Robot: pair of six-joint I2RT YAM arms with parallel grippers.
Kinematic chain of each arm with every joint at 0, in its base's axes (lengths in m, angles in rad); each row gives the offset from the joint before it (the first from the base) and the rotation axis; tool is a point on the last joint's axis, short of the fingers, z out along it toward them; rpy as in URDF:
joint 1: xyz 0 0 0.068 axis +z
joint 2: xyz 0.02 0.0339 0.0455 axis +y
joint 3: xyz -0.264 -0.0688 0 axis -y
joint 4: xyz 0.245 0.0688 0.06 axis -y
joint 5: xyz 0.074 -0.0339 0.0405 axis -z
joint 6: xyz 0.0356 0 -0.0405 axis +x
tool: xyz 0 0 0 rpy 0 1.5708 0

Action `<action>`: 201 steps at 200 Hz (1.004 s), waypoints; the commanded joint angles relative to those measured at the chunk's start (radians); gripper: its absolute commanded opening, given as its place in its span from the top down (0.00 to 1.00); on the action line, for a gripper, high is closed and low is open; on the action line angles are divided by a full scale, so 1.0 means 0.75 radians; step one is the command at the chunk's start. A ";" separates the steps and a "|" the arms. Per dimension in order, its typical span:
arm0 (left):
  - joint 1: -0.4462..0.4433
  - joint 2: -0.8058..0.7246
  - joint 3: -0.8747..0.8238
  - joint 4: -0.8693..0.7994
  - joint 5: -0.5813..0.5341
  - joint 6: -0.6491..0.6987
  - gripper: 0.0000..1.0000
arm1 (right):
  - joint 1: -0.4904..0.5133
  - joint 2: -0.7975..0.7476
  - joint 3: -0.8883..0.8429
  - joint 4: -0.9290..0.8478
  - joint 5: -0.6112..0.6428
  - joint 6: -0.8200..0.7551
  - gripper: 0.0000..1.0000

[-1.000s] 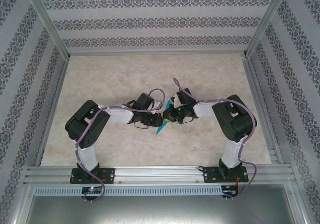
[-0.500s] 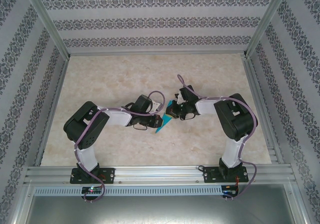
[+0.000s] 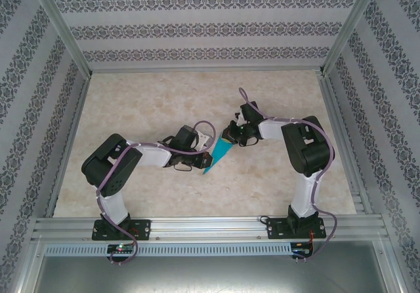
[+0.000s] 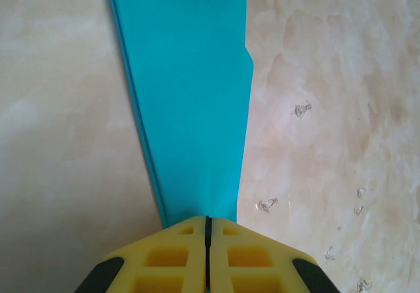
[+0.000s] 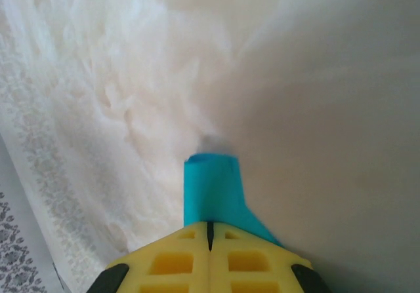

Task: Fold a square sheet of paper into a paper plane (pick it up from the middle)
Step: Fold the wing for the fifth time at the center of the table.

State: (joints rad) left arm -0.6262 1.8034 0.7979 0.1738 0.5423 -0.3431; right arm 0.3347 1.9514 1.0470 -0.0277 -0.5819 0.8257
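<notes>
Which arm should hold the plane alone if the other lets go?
Probably left: left gripper is shut on the paper plane with its long body ahead; right gripper pinches only a short end.

paper plane [image 4: 190, 96]: smooth matt paper | table [image 4: 341, 77]: marbled, faint sheen | frame [image 3: 210, 226]: metal

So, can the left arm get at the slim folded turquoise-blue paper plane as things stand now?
Most likely yes: the left pincer is shut on the narrow end of the slim folded turquoise-blue paper plane, with nothing between. The right pincer grips another part.
</notes>
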 commanded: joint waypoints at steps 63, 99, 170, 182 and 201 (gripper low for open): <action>0.013 0.099 -0.079 -0.339 -0.092 0.036 0.91 | 0.011 -0.311 -0.136 -0.004 0.024 0.005 1.00; 0.013 0.095 -0.072 -0.344 -0.090 0.038 0.91 | 0.131 -0.404 -0.255 0.059 0.060 0.094 1.00; 0.013 0.090 -0.064 -0.328 -0.067 0.028 0.91 | 0.200 -0.139 -0.148 0.205 -0.026 0.112 1.00; 0.013 0.093 -0.060 -0.337 -0.068 0.030 0.91 | 0.200 -0.112 -0.134 0.192 -0.020 0.095 1.00; 0.011 0.094 -0.061 -0.344 -0.066 0.036 0.91 | 0.198 -0.087 -0.103 0.117 0.029 0.049 1.00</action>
State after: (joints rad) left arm -0.6262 1.8019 0.8047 0.1638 0.5461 -0.3428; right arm 0.4763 1.8668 0.9257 0.0830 -0.5739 0.9077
